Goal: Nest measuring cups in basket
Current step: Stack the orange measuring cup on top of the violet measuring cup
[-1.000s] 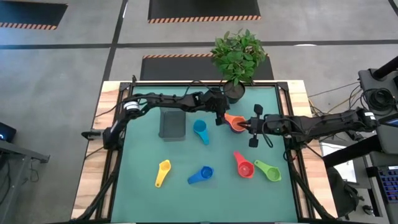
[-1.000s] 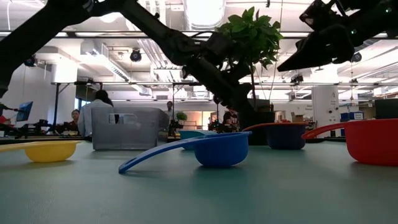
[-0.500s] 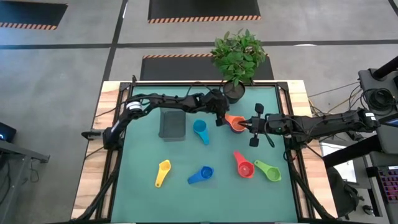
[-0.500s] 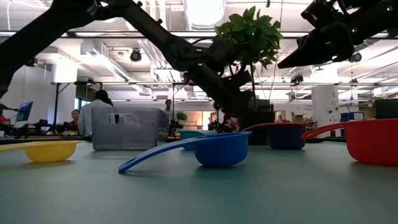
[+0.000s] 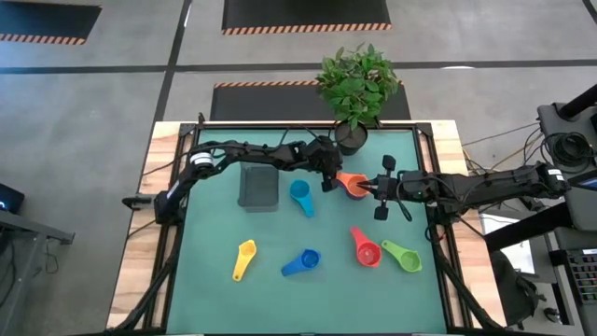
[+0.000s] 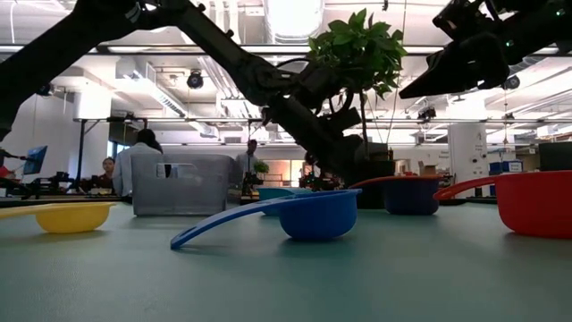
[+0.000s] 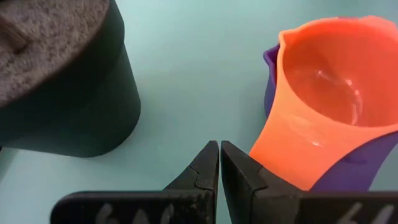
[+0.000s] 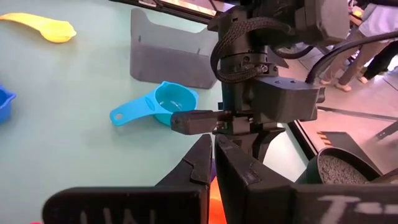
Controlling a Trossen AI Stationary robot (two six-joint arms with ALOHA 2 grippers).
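Note:
An orange cup [image 5: 353,184] sits nested in a purple cup [image 7: 270,68] on the green mat, just in front of the black plant pot [image 5: 352,140]. My left gripper [image 5: 328,179] is shut, low beside the orange cup's handle [image 7: 280,155]. My right gripper [image 5: 371,189] is shut and empty, raised above the cup's right side; it also shows in the low view [image 6: 409,91]. The dark grey basket [image 5: 258,188] stands to the left, with the cyan cup [image 5: 300,194] beside it. The yellow [image 5: 244,259], blue [image 5: 301,263], red [image 5: 366,248] and green [image 5: 401,255] cups lie near the front. My left gripper [image 7: 219,144] has its shut fingers right beside the free end of the orange cup's handle [image 7: 261,165], coming slanting down from the table's left. I cannot tell whether they touch it. The nested pair rests on the mat.
The potted plant [image 5: 356,84] stands at the far edge, close behind both grippers. Free mat lies between the basket and the front row of cups. People and benches show in the room beyond the table.
My left gripper has sunk a little beside the orange cup's handle, still shut. The cups and the basket have stayed where they were.

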